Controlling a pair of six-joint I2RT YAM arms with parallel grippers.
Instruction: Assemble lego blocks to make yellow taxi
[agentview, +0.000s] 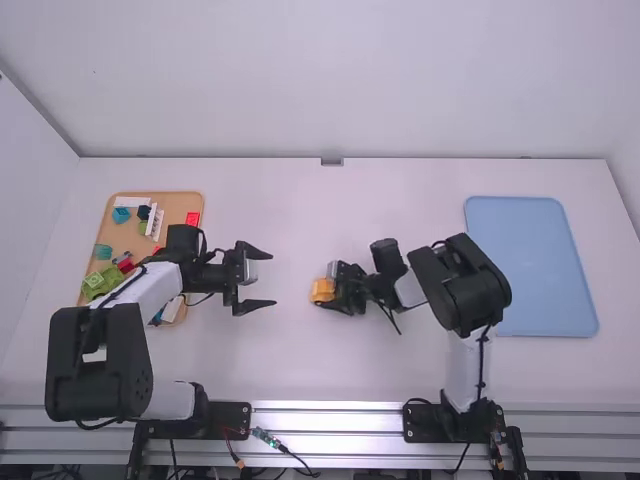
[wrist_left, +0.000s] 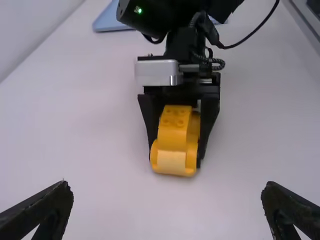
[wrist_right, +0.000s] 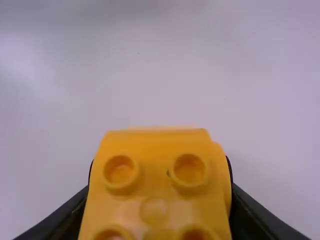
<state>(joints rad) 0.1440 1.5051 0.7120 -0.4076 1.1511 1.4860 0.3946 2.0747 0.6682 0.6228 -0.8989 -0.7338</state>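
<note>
white surface (agentview: 280, 365); on it a blue tray (agentview: 530, 265); well left of the tray, a brown board (agentview: 181, 205) with small blocks (agentview: 103, 281); left pincer (agentview: 273, 279), spread, left of the tray; right pincer (agentview: 325, 289), nearer the tray, pinching yellow blocks (wrist_left: 173, 132)

Yellow taxi body (wrist_left: 174, 135) — studs up, rounded end — sits mid-table, clamped in a claw (agentview: 345, 290).
</note>
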